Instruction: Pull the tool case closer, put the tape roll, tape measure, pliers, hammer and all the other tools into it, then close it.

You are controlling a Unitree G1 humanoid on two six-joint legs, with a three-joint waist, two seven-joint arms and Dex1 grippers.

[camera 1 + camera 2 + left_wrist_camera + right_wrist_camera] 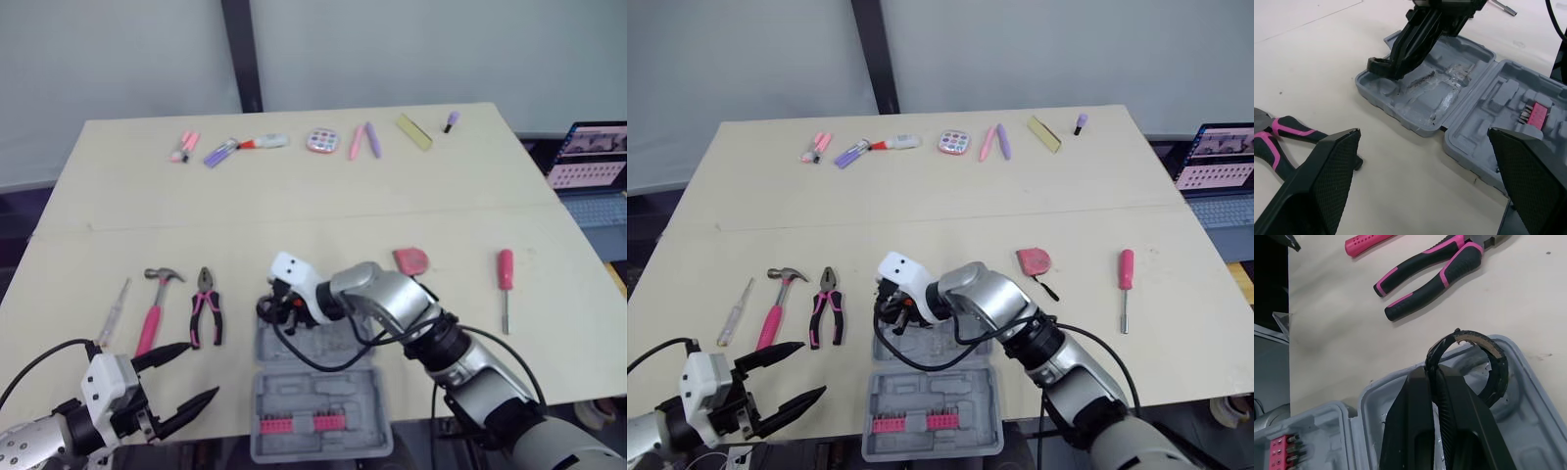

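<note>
While pinching the band of the black tape roll (pixel 1497 363) between the fingers of the right gripper (pixel 1436 368), clamped together on it, holding the ring on edge over the far left corner of the tool case (pixel 1415 105), probably to drop it into the moulded tray rather than onto the rim; hard to tell whether touching the plastic yet. Reaching in from the right over the open case, lying at the near edge of the table (pixel 294 206) with the half carrying the pink bit rack (pixel 294 423) nearest. Parking the left gripper (pixel 201 372) low beside the case, fingers spread wide and gripping nothing, seemingly readying for the tools on that side. Leaving the pliers (pixel 206 315), hammer (pixel 155 311) and thin screwdriver (pixel 115 311) lined up left of the case, and the tape measure (pixel 410 260) and red-handled screwdriver (pixel 505 284) off to its right. Judging the packing as barely begun.
</note>
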